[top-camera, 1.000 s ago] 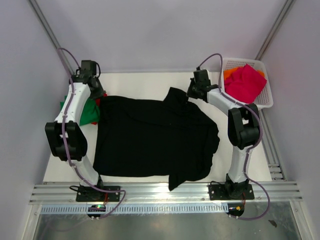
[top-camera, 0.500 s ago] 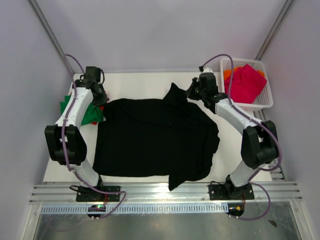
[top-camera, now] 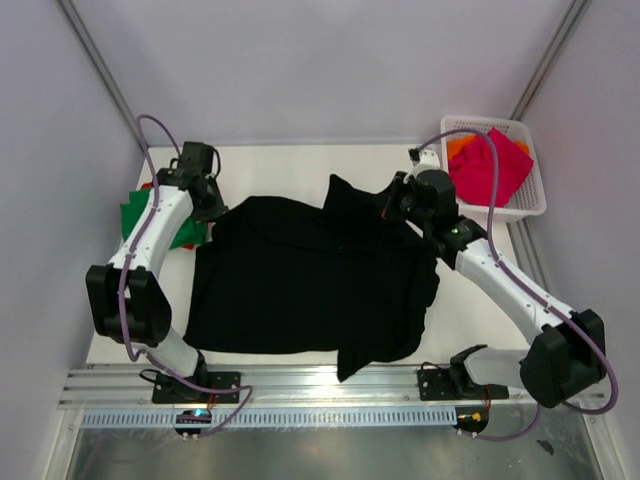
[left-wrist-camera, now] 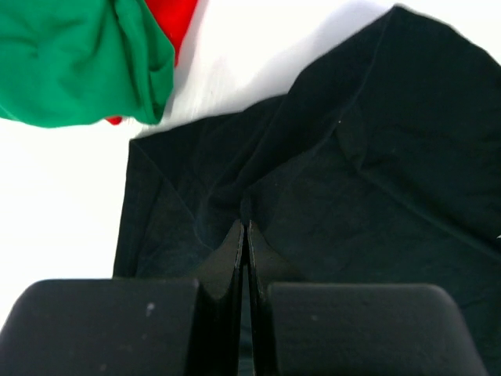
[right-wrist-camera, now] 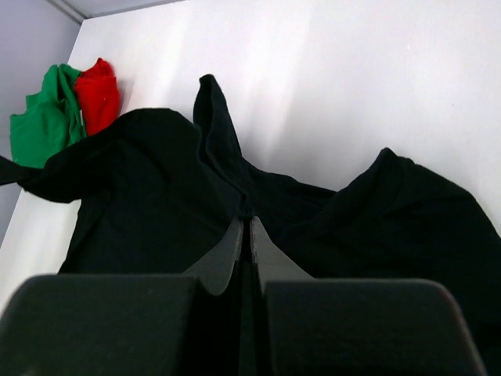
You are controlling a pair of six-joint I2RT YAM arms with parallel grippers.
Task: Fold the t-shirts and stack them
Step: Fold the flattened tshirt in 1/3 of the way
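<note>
- At both fingertips, our left gripper (left-wrist-camera: 245,229) and right gripper (right-wrist-camera: 245,223) clenched one edge of the black shirt (top-camera: 300,285).
- We judged the fold begun; next, both hands should carry that edge across evenly.

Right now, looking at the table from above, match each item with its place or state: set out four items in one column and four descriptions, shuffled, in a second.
Items:
1. black t-shirt
2. green t-shirt
3. magenta-pink t-shirt
4. left tool

Descriptions:
A. lying in the white basket
B. pinched shut on black cloth
C. spread over the middle of the table
D. bunched at the table's left edge

Pairs: 1-C, 2-D, 3-A, 4-B.
</note>
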